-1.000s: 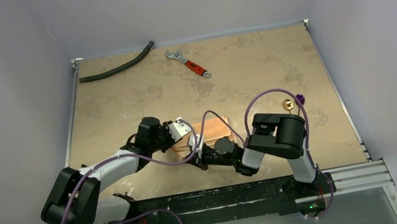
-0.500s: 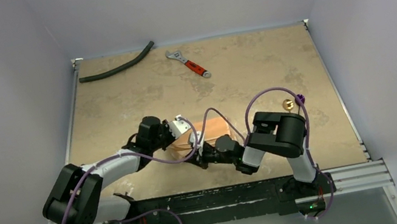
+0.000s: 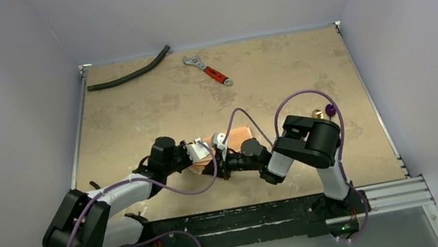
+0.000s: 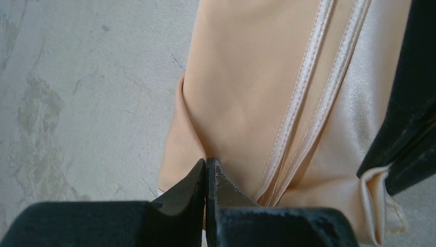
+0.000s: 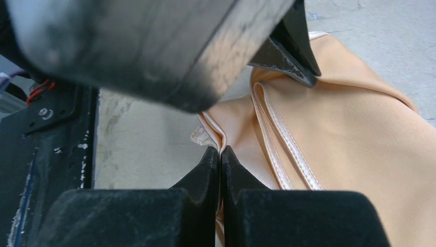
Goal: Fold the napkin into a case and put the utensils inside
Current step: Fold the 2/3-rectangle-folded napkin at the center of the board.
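Note:
The peach-orange napkin lies folded in layers near the table's front, mostly under the two wrists in the top view. Its hemmed edges run along the cloth. My left gripper is shut on a raised fold at the napkin's left edge. My right gripper is shut on a bunched hem corner of the napkin. The two grippers are close together at the cloth. The utensils, gold and dark purple, lie on the table to the right, partly behind the right arm.
A red-handled wrench and a curved black hose lie at the far edge of the table. The black rail with the arm bases runs along the near edge. Purple cables loop above both wrists.
The left gripper has gone from partly open to shut on the napkin's fold. The right wrist has shifted slightly away from the near edge.

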Motion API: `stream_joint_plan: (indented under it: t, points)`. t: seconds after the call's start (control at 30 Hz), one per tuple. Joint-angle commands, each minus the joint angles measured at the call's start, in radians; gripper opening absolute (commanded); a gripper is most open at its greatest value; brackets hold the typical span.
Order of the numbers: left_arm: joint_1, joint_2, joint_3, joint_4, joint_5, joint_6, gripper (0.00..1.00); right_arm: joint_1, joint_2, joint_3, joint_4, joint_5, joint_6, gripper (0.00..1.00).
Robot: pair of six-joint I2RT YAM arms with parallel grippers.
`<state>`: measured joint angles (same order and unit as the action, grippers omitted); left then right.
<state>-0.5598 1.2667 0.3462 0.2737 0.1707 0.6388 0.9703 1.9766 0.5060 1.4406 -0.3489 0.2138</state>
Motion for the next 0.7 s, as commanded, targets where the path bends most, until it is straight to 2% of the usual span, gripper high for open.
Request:
stream_joint_plan:
  t: [0.0,0.2,0.43,0.67]
  points:
    - [-0.006,-0.018,-0.009,0.062,0.035,0.033,0.0,-0.019,-0.004,0.031,0.056,-0.111,0.051,0.0]
    - [-0.005,-0.003,0.002,0.073,0.025,0.009,0.0,-0.092,0.009,0.064,0.056,-0.224,0.152,0.0]
    - [-0.005,-0.015,-0.009,0.071,0.027,0.019,0.0,-0.138,0.032,0.157,-0.124,-0.321,0.194,0.0]
    - [-0.005,-0.028,-0.011,0.069,0.035,0.022,0.0,-0.171,0.081,0.198,-0.183,-0.343,0.246,0.0]
